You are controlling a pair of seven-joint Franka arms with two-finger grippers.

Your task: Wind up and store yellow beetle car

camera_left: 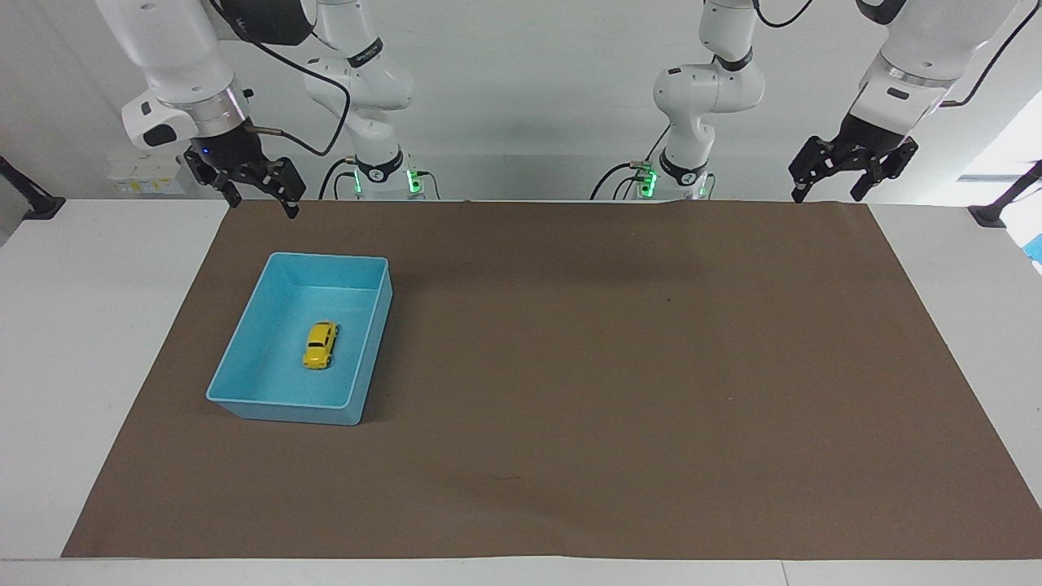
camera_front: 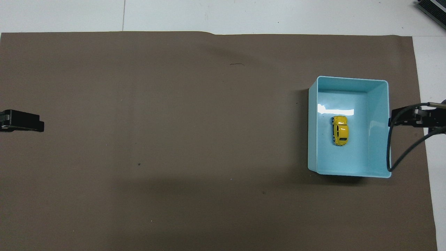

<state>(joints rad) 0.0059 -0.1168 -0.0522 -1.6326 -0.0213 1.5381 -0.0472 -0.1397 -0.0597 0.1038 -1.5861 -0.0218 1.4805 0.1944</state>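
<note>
One yellow beetle car [camera_left: 321, 345] sits on its wheels on the floor of the single light blue bin [camera_left: 244, 356], about midway between the bin's walls and touching none of them; it is the only thing in the bin. The bin lies on one brown mat [camera_left: 619, 366] that covers most of the white table [camera_left: 89, 342], toward the right arm's end of the table. The right gripper [camera_left: 256, 202] hangs in the air with its fingers spread apart and nothing between them, high over the mat's end where the bin lies. The left gripper [camera_left: 829, 193] waits raised over the mat at the left arm's end, its fingers also spread and holding nothing.
</note>
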